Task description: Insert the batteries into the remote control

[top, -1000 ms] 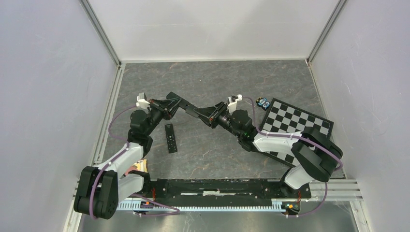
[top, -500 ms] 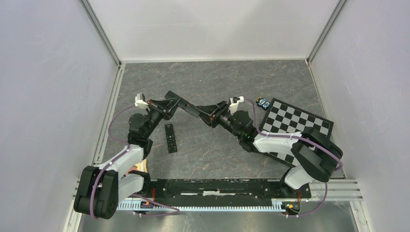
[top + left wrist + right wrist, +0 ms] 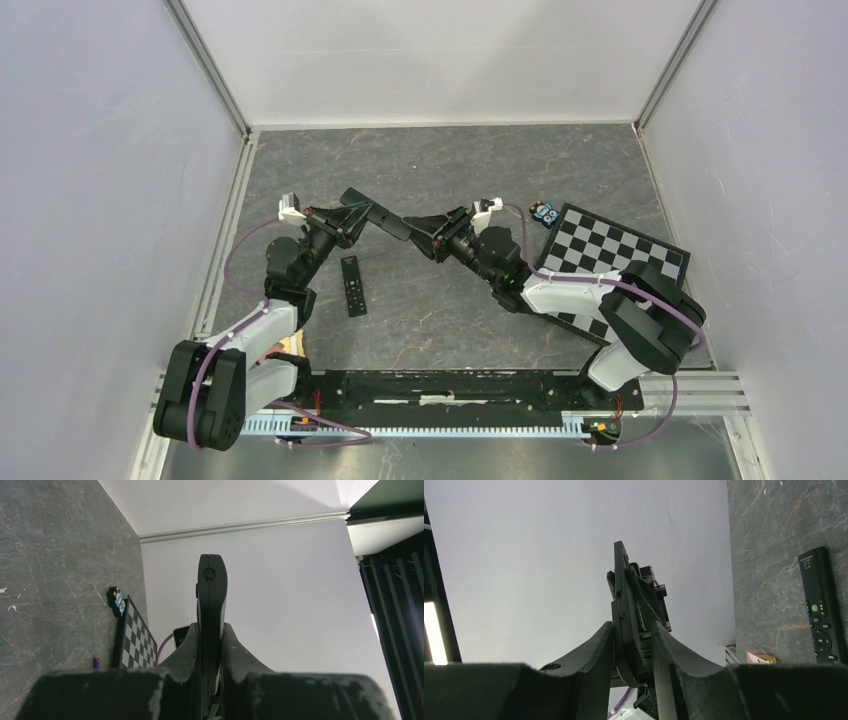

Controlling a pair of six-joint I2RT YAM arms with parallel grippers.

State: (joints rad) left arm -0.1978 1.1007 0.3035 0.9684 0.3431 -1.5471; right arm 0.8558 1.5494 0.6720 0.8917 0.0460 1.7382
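Top: left gripper (image 3: 360, 212) and right gripper (image 3: 427, 232) meet mid-frame, black remote (image 3: 388, 224) bridging them above counter (image 3: 430, 160).
Left wrist: jaws narrow, clamped on remote, seen edge-on. Blue battery (image 3: 96, 661) lower left, beside checkerboard (image 3: 135, 640).
Right wrist: jaws parted around remote. Second remote (image 3: 821, 605) flat at right.

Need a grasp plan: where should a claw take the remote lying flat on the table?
Probably across the narrow width of the remote, near mid-length, from straight above: it lies flat, buttons up, long and slim, with both long edges free.

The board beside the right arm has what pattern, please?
The board is black-and-white checked; top external view.
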